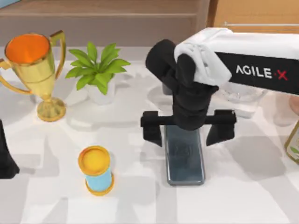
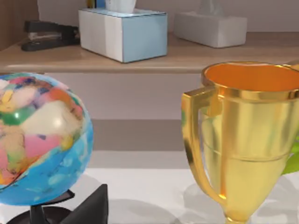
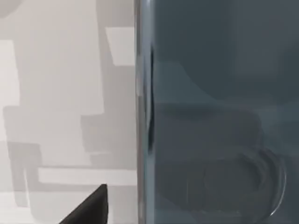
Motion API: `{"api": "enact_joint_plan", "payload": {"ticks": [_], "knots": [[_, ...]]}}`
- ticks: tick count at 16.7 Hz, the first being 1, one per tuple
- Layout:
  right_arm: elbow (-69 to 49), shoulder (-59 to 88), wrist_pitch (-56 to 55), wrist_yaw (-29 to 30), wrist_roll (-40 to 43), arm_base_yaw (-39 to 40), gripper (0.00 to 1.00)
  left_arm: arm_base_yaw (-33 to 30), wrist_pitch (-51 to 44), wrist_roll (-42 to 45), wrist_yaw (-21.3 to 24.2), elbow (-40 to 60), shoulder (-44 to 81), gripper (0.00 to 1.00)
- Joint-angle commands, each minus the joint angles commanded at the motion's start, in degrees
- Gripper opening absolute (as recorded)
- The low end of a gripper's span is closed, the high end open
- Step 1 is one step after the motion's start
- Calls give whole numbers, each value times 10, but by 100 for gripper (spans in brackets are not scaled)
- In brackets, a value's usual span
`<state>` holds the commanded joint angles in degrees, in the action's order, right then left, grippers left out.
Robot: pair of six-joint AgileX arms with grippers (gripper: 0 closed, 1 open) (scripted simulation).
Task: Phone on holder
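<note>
The right gripper (image 1: 188,128) hovers over the far end of the flat, dark grey glossy phone (image 1: 185,155), which lies on the white table (image 1: 233,196) near the middle, right of the blue-and-yellow cylinder (image 1: 96,170). Its jaws are spread wide, one finger on each side of the slab and apart from it. The slick, thin-edged casing (rounded at the corners) could slip or tilt if pinched off-centre. The left arm is parked at the left, beside the shiny gold trophy cup (image 1: 36,65).
</note>
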<state>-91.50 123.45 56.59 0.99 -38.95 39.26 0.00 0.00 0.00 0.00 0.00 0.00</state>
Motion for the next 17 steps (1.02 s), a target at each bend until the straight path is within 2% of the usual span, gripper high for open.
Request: {"api": "enact_joint_plan", "payload": {"ticks": [4, 8, 17], "knots": [[45, 33, -80, 0, -1, 0, 100, 0, 0, 0, 0, 0, 0, 100], [50, 37, -86, 0, -1, 1, 100, 0, 0, 0, 0, 0, 0, 100], [50, 37, -86, 0, -1, 1, 32, 0, 0, 0, 0, 0, 0, 100]]}}
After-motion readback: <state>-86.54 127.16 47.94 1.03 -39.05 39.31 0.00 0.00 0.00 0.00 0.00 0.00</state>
